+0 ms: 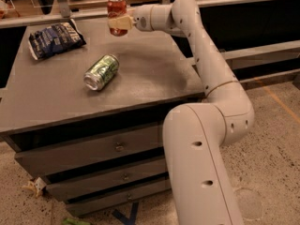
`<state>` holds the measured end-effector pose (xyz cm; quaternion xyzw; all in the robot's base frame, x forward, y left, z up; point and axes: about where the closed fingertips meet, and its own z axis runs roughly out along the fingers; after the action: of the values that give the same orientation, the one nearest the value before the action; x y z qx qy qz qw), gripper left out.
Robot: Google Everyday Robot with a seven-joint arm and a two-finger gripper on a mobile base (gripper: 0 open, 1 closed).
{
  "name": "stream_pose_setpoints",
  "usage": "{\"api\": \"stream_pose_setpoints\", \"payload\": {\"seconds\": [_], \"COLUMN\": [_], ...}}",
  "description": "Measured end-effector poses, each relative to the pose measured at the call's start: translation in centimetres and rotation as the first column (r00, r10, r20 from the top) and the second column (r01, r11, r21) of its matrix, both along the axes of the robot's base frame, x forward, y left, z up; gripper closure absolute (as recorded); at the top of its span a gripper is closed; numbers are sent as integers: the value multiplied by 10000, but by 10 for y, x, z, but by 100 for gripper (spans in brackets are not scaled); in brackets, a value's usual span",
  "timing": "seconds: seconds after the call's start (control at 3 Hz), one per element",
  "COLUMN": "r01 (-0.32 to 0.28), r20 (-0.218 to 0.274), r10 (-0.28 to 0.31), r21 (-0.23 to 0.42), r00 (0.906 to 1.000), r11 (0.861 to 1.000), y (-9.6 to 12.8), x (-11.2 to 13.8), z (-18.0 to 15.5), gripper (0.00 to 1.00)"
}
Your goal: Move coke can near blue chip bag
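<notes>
The coke can (116, 6) hangs upright just above the surface (154, 74), clamped at mid-body in my end effector (118, 22). Light, thin-walled and slick, it needs a firm but gentle squeeze. The blue chip bag (55, 39) lies well apart; a green can (101, 72) rests on its side nearby.

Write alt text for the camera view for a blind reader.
The gripper grips a red coke can upright over the grey table's back edge, right of a dark blue foil chip bag; a green and silver can lies nearer.
</notes>
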<state>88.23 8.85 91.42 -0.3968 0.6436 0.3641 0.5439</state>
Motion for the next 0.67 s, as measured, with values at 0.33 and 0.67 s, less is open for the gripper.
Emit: {"api": "stream_pose_setpoints", "payload": {"seconds": [0.33,0.67], "r01": [-409,-722], "r20": [79,186], "r10": [409,727], "r21": [-107,-221], "r00": [9991,9972], "r11": [9991,9971], "y": [23,45], "x": [-8,-12], "z": [5,3], "gripper": [100,100]}}
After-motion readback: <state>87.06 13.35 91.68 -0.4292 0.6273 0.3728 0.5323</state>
